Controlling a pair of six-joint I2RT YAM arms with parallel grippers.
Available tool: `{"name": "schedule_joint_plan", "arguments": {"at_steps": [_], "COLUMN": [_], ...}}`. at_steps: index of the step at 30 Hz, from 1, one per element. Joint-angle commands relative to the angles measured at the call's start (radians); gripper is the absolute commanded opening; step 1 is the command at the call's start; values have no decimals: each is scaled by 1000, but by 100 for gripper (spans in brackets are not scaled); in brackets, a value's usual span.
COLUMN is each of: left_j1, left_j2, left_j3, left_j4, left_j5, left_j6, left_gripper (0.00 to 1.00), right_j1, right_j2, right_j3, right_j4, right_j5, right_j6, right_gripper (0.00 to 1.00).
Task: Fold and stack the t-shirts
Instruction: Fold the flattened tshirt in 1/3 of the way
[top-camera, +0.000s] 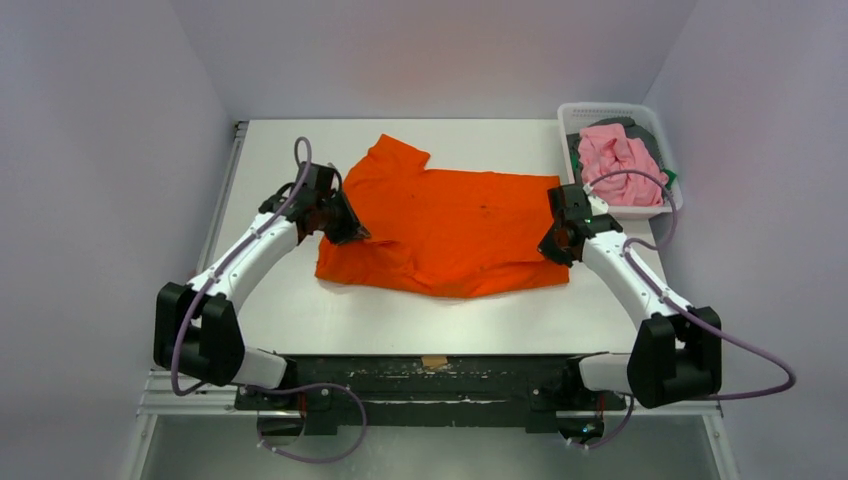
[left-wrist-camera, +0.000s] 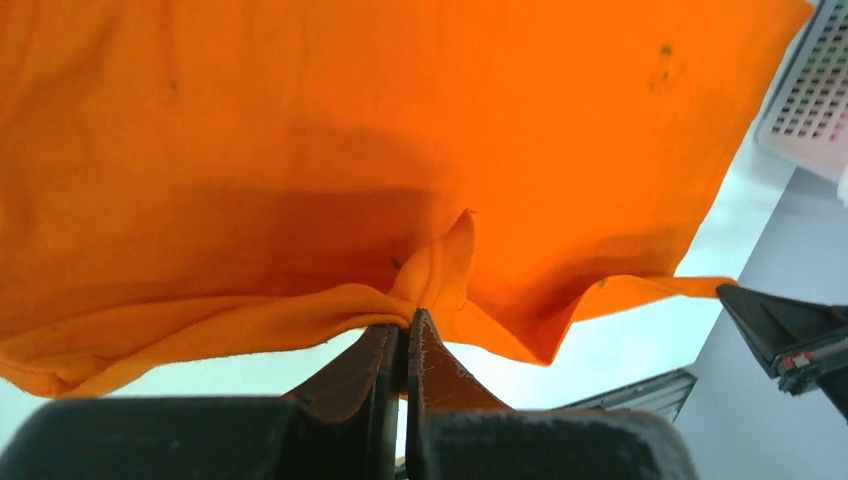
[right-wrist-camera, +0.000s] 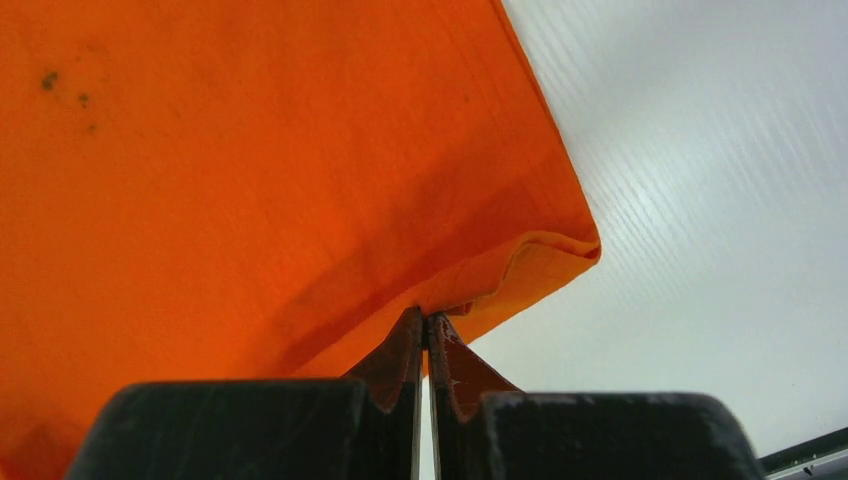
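My L pincer (top-camera: 352, 232) and R pincer (top-camera: 553, 245) each clamp the bright orange cloth t-shirt (top-camera: 450, 225), at its 9 and 3 ends; its long way runs between them.

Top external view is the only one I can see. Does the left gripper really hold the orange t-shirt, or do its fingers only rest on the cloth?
Observer: In the left wrist view, the left gripper is shut on a pinched-up ridge at the edge of the orange t-shirt.
Operator: And the right gripper, please?
Observer: In the right wrist view, the right gripper is also shut. Its fingers clamp the shirt's edge just beside a doubled-over corner.
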Motion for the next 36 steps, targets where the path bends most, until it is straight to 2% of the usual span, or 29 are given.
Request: {"name": "schedule_joint_plan", "arguments": {"at_steps": [1,14,23,24,26,29,30,31,33,36], "left_j1": [43,111,134,139,150,162,162,162,162,155], "left_j2": [59,223,433,458,520,597,596,582,526,405], "left_j3": [80,255,432,456,541,693,713,706,641,462], "left_j4": [28,61,16,14,-21,-162,-174,-179,-151,-49], "left_j5": [-4,-39,-52,-64,-87,-98,-105,-107,-91,-27], "left_j6": [60,140,157,154,156,157,158,157,154,144], "left_gripper": [0,0,0,7,43,86,98,100,100,100], "right_j1": [-25,-92,-100,-100,-102,-103,-102,-102,-101,-93], "right_j2": [46,213,303,322,348,354,341,321,278,218], "right_j3": [93,180,225,241,285,337,333,320,285,210], "right_j4": [19,58,116,114,86,18,13,13,15,62], "right_j5": [65,57,86,93,123,161,163,166,175,86], "right_j6": [-22,-42,-50,-52,-54,-42,-43,-48,-65,-105], "right_gripper": [0,0,1,6,22,42,56,73,93,96]}}
